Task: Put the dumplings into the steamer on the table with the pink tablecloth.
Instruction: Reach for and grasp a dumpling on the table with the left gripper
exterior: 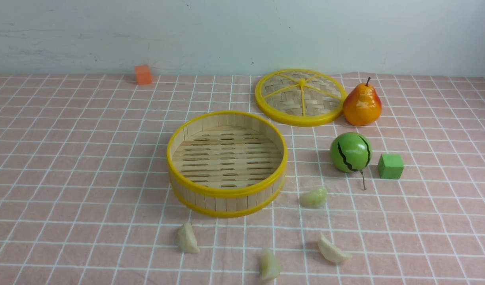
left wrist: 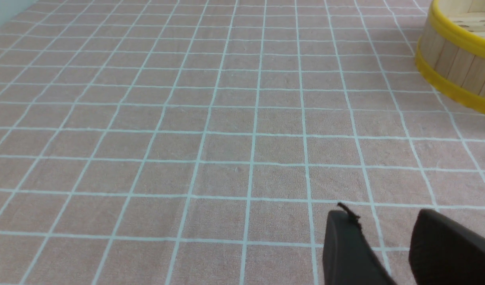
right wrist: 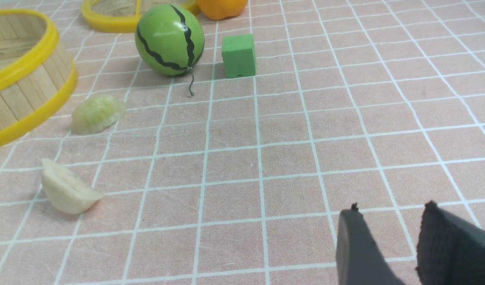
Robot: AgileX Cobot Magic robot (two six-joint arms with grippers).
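Observation:
The bamboo steamer (exterior: 226,163) with yellow rims stands empty in the middle of the pink tablecloth (exterior: 68,166). Several pale dumplings lie on the cloth in front of it: one (exterior: 314,198) at its right, one (exterior: 187,238) near its front left, one (exterior: 269,264) at the front edge, one (exterior: 331,249) front right. The right wrist view shows two dumplings (right wrist: 96,114) (right wrist: 68,192) and the steamer's wall (right wrist: 24,91). My right gripper (right wrist: 388,215) is open and empty above bare cloth. My left gripper (left wrist: 383,219) is open and empty; the steamer (left wrist: 456,67) lies beyond it.
The flat woven lid (exterior: 299,96) lies behind the steamer. An orange pear (exterior: 362,105), a green striped ball (exterior: 350,152) and a green cube (exterior: 390,166) stand at the right. An orange cube (exterior: 143,74) sits at the back left by the wall.

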